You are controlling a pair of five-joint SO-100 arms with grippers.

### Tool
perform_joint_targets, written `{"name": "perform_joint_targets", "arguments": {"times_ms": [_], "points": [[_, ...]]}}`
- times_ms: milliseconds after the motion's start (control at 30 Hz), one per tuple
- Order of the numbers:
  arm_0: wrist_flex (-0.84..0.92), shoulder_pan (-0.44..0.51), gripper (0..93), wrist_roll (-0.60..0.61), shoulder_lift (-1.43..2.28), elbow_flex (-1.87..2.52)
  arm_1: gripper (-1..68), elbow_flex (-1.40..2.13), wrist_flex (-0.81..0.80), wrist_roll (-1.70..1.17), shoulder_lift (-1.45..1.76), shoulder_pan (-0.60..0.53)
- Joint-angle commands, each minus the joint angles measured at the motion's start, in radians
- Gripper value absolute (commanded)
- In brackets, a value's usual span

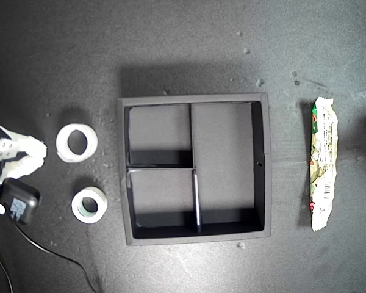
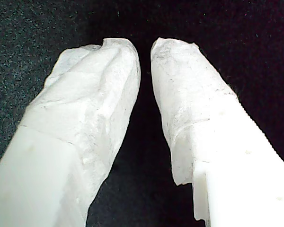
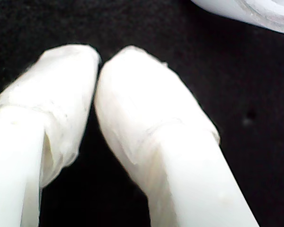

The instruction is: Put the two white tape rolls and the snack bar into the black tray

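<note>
Second tool (image 3: 98,61) clenched on nothing, first tool (image 2: 144,47) slightly parted, empty; larger tape roll (image 1: 77,142) and smaller tape roll (image 1: 89,205) lie on the desk (image 1: 49,61) at the black tray's (image 1: 195,100) exterior-view left, snack bar (image 1: 321,163) at its right; rolls probably light, stiff: pinch the ring wall; bar crinkly, slippery: pinch mid-length.

All three compartments of the square matte black tray (image 1: 263,165) lie open from above; bare dark tabletop (image 1: 171,43) surrounds it, twelve o'clock included.
</note>
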Motion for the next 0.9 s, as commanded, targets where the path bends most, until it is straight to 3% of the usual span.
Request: {"name": "perform_joint_targets", "arguments": {"times_ms": [0,600,733,867], "points": [[0.038,-0.028,0.2,0.018,0.049,0.063,-0.2,0.012,0.0,0.023,0.002,-0.029],[0.038,-0.028,0.2,0.014,0.049,0.063,-0.3,0.012,-0.005,0.031,0.002,-0.014],[0.017,-0.02,0.1,0.012,0.049,0.063,-0.3,0.012,-0.089,-0.012,0.002,-0.011],[-0.025,0.032,0.0,-0.095,0.048,0.063,-0.3,0.012,-0.209,-0.058,0.002,0.02]]}}
